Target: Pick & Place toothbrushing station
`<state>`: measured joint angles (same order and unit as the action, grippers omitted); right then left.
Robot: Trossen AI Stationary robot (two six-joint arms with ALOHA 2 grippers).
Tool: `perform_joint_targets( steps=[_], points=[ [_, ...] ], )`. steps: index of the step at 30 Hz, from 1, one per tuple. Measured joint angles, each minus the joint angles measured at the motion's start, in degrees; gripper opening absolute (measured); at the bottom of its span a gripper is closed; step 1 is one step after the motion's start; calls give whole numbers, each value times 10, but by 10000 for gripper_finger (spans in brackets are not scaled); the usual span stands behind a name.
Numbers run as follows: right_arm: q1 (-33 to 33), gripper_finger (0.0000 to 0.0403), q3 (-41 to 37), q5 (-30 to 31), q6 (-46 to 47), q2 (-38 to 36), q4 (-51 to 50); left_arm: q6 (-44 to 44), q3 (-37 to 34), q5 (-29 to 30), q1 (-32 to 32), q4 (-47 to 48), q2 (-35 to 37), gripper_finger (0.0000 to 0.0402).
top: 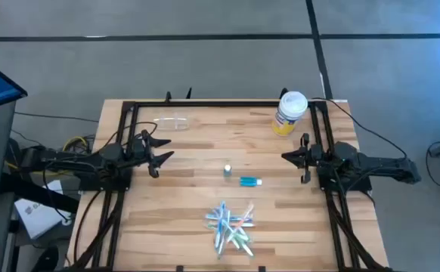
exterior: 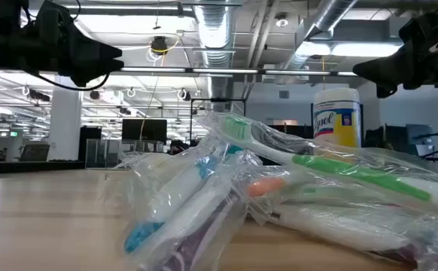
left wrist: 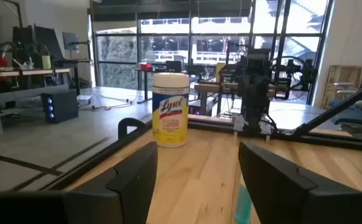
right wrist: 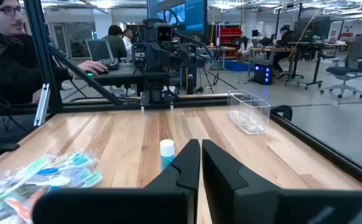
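Observation:
A bunch of blue, green, pink and white toothbrushes in clear wrappers (top: 231, 224) lies on the wooden table near its front edge; it fills the low view (exterior: 279, 188). A tiny bottle (top: 227, 172) stands at the table's middle, and a small teal-blue tube (top: 250, 180) lies just right of it. A small clear plastic cup (top: 172, 122) sits at the far left, and it also shows in the right wrist view (right wrist: 250, 112). My left gripper (top: 163, 151) hovers open at the table's left side. My right gripper (top: 284, 156) hovers shut at the right side. Both are empty.
A bigger white-lidded jar with a yellow label (top: 289, 113) stands at the far right corner, and it also shows in the left wrist view (left wrist: 170, 118). A black frame (top: 205, 104) runs along the table's edges. A person (right wrist: 7, 37) sits beyond the table's left side.

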<state>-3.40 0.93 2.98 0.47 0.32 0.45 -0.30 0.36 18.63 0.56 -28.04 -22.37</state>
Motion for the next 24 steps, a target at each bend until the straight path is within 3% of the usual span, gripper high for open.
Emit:
perform_joint_targets(
  steps=[24],
  points=[
    [0,10,0,0,0,0,0,-12,0,-5,0,-21,-26,218]
  ],
)
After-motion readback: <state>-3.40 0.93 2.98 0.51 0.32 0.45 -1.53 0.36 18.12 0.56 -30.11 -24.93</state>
